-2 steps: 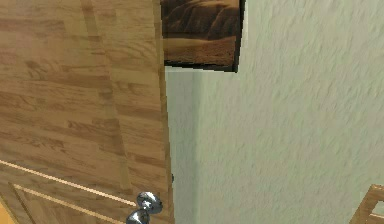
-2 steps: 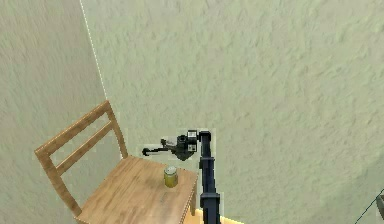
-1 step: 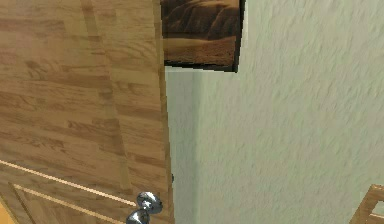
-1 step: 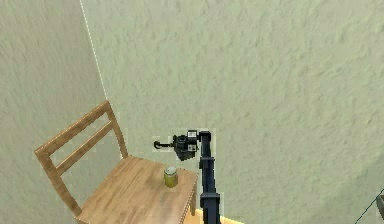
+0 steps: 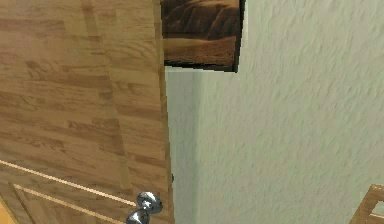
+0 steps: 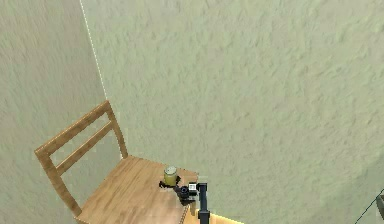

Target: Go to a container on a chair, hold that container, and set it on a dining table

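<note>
You have the small olive-yellow cylindrical container (image 6: 171,177) standing on the light wooden slat-backed chair (image 6: 108,192) right by your dark gripper (image 6: 183,191), but you cannot tell the fingers' state or whether they hold anything.

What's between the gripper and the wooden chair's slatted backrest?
Arm side view: a small pale cylindrical container at the gripper, then bare wooden seat to the slatted backrest.

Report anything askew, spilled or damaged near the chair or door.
Nothing stands out. The chair stands square, the small container sits upright on its seat with the tool near it, and the door looks intact.
</note>
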